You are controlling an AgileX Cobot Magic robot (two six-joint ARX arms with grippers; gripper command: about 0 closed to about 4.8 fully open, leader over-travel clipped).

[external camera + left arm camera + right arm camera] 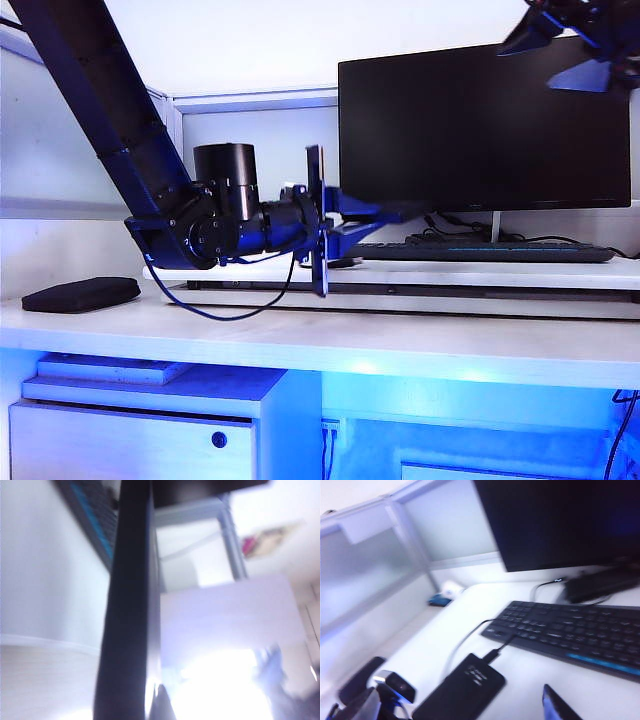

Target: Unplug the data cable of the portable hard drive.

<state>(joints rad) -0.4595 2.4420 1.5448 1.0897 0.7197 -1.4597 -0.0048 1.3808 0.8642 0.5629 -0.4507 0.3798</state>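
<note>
Left gripper (365, 218) jaws are together, level over the riser; right gripper (575, 45) hangs spread high by the monitor (485, 125).
The left gripper holds the portable hard drive (462, 689) above the white surface, the data cable (470, 637) still plugged in beside the keyboard (570, 635).

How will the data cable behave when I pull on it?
Probably floppy: the data cable is a thin cord lying loose on the desk, so pulling mid-length would likely just straighten it. Its plug looks small, perhaps slippery to pinch. The portable hard drive may slide in the left claw's grip. Right claw hangs open at the monitor's top corner; left claw low before the keyboard.
</note>
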